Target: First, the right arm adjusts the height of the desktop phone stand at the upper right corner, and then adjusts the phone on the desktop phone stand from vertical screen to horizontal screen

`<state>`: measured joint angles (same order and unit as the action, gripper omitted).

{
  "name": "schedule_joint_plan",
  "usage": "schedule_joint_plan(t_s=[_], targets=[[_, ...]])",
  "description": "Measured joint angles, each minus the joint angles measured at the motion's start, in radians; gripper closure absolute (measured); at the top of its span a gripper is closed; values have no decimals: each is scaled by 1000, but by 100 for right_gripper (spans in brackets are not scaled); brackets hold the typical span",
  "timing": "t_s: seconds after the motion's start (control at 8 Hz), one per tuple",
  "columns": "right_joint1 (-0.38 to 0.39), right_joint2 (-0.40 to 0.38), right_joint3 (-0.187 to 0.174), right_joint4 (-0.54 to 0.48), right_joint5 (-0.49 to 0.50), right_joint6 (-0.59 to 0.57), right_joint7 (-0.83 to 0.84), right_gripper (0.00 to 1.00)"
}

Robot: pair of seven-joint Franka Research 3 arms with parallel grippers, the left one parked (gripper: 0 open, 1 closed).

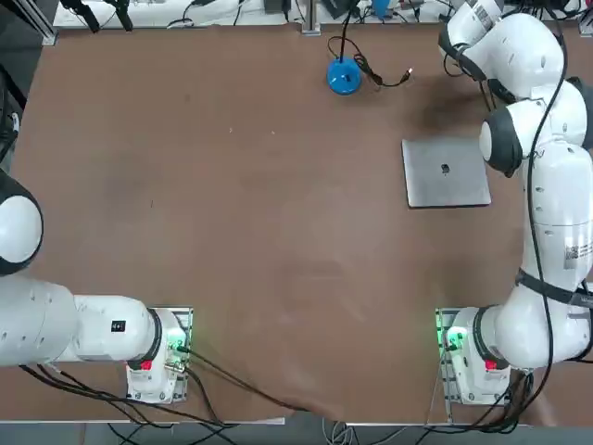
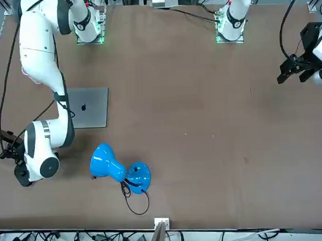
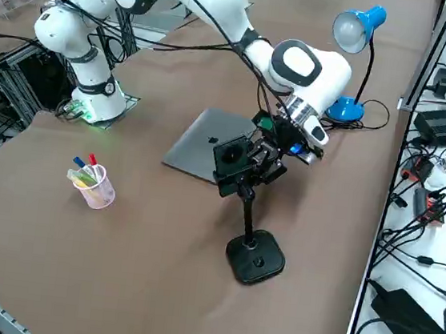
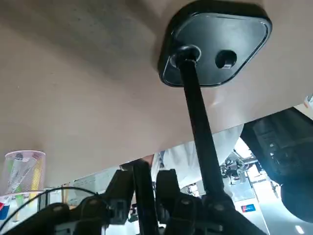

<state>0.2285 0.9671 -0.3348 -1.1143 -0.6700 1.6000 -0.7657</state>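
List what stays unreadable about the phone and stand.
- Right side view: the right hand sits at the phone atop the phone stand; their contact is lost among black parts.
- Top view: stand and phone hidden under the right arm.
- Front view: both mostly behind the arm's wrist, at the edge.
- Wrist view: phone not distinguishable; only the stand shows clearly.

laptop (image 3: 209, 151) just behind stand (image 3: 254, 251); pen cup (image 3: 92, 184) well apart.
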Motion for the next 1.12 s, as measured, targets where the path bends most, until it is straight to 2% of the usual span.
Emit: schedule_joint_plan(t_s=[0.25,1.12], targets=[[4,0,0,1,0,-1,0,82],[19,0,-2,34,29,4,0,82]])
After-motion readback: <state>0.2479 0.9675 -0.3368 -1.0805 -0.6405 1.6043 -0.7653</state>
